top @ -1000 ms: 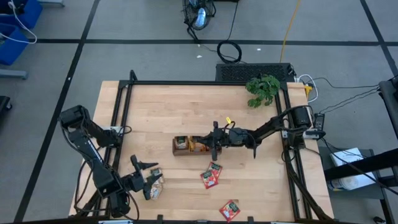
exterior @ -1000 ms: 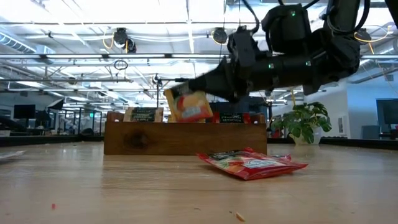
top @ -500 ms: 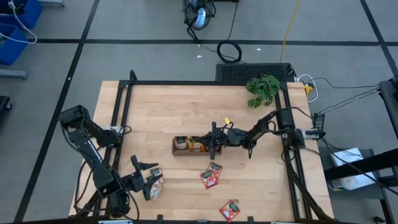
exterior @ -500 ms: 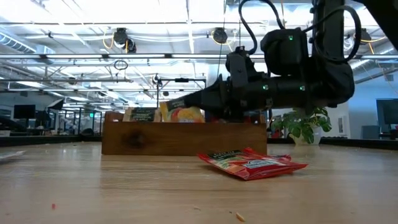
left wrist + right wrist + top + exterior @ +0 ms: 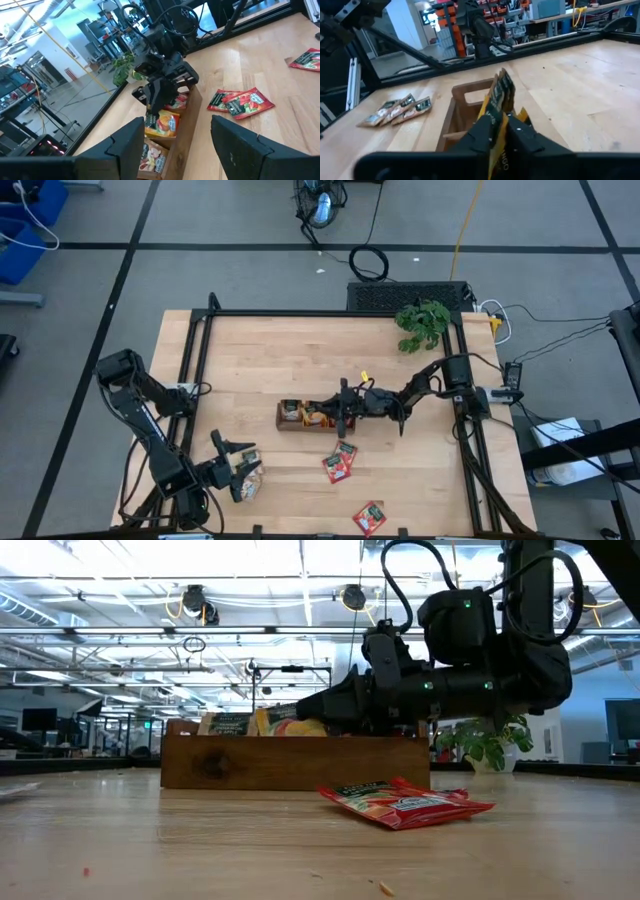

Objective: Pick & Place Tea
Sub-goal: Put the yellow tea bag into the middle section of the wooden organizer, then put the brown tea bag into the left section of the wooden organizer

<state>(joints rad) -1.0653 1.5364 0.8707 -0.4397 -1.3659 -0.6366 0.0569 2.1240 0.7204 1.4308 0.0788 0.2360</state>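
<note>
I am seeing an orange sachet (image 5: 161, 125) in the brown tray (image 5: 290, 423), red-and-green sachets (image 5: 339, 461) on the pale table (image 5: 260, 360).

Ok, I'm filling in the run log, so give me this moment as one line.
right gripper: at tray, on orange sachet in middle compartment | left gripper: open, waiting near table's front left | loose red sachets: on table

— Any room around the wooden tray (image 5: 292, 423)?
— Blocked at three o'clock by the right gripper (image 5: 322, 418) and its arm. Bare wood at twelve and nine.
— Six o'clock?
— Two red sachets (image 5: 339, 462) lying just beside, another red sachet (image 5: 369, 517) further out.
</note>
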